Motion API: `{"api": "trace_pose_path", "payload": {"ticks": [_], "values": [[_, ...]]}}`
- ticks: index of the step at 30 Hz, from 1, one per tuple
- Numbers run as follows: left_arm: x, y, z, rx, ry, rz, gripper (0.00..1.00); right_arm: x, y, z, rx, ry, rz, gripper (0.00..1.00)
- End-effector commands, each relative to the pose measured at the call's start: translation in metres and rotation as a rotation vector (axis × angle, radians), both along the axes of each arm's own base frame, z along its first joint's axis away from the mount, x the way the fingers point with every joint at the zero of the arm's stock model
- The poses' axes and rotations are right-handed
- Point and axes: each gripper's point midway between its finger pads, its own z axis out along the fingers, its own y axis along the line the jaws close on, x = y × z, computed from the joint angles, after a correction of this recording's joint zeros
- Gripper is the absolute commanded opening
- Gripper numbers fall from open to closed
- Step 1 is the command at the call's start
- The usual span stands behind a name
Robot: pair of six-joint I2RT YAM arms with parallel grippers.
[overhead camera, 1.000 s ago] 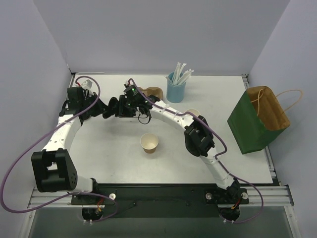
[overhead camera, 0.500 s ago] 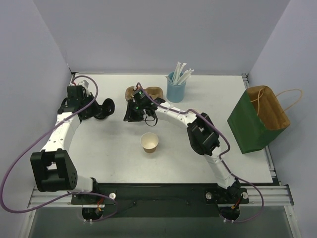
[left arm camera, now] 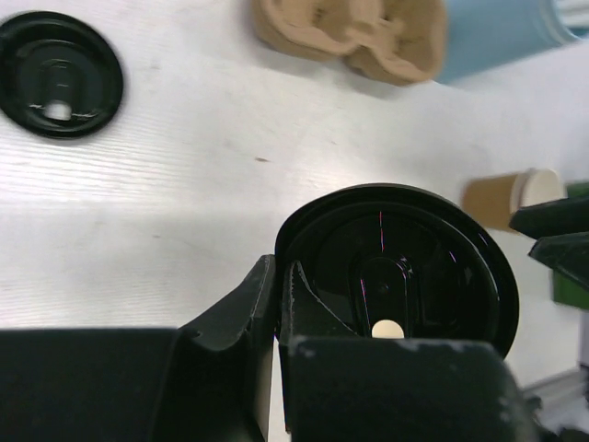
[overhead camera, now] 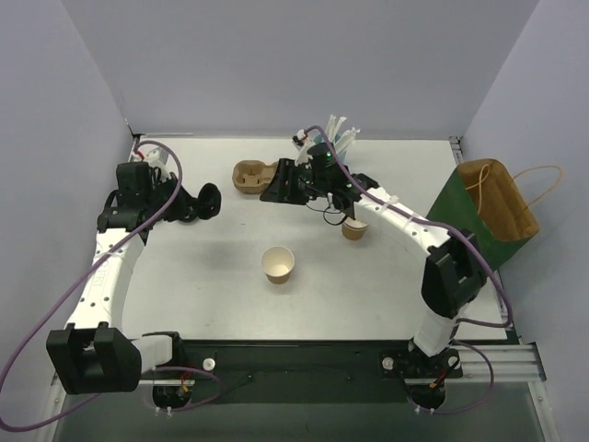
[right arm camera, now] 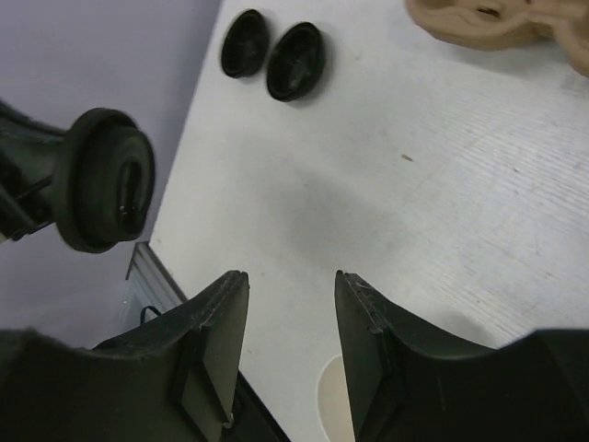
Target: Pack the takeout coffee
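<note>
At centre of the overhead view: small tan paper cup with white rim and cream interior (overhead camera: 278,264), upright, no lid, standing alone on the white table (overhead camera: 184,295).
Left gripper (overhead camera: 201,202): mid-left of frame, well apart from the cup. Fingers clamped on the edge of a round black plastic lid (left arm camera: 396,276), confirmed by its wrist view.
Right gripper (overhead camera: 279,183): upper centre, just beside the brown two-hole pulp carrier (overhead camera: 253,175). Fingers (right arm camera: 221,341) moderately parted, nothing between them.
Change noted: a second ago both grippers met left of centre. They have since separated; the left drew back with the lid, and the right arm swung rightward, uncovering a second tan cup (overhead camera: 354,228).
Bearing on task: by my judgement the lid now sits with the left arm, ready for capping. The cup is not yet lidded, nor in the carrier or the green paper bag (overhead camera: 469,230).
Other items: tall light-blue cup (left arm camera: 497,32); two spare black lids (right arm camera: 294,60) on the table.
Markings: no brand, label or writing legible anywhere.
</note>
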Motion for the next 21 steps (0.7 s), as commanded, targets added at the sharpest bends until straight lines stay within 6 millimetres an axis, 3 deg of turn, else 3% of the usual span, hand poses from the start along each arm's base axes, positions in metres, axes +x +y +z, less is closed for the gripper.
{"api": "trace_pose_path", "payload": {"ticks": [1,2,3,6,7,11,13,14,18,21], "values": [[-0.015,-0.046,0.033,-0.189,-0.075,-0.193,0.00,-0.037,0.008,0.044,0.150,-0.209,0.166,0.44],[-0.019,-0.050,0.038,-0.206,-0.090,-0.213,0.00,-0.044,0.004,0.056,0.172,-0.247,0.169,0.44],[-0.025,-0.060,0.046,-0.255,-0.102,-0.267,0.00,-0.051,0.000,0.043,0.170,-0.241,0.180,0.45],[-0.038,-0.078,0.059,-0.374,-0.098,-0.350,0.00,-0.064,0.001,0.091,0.330,-0.484,0.210,0.46],[-0.044,-0.085,0.065,-0.414,-0.093,-0.388,0.00,-0.072,-0.003,0.076,0.337,-0.496,0.215,0.47],[-0.062,-0.105,0.080,-0.500,-0.098,-0.473,0.00,-0.086,-0.010,0.105,0.456,-0.697,0.192,0.47],[-0.071,-0.111,0.082,-0.572,-0.080,-0.487,0.00,-0.084,-0.014,0.116,0.489,-0.727,0.151,0.47],[-0.073,-0.115,0.091,-0.595,-0.128,-0.528,0.00,-0.082,-0.015,0.121,0.503,-0.724,0.137,0.46],[-0.078,-0.118,0.094,-0.676,-0.102,-0.507,0.00,-0.113,0.003,0.132,0.529,-0.805,0.245,0.46],[-0.078,-0.117,0.096,-0.671,-0.110,-0.489,0.00,-0.120,0.006,0.132,0.478,-0.865,0.230,0.46]]}}
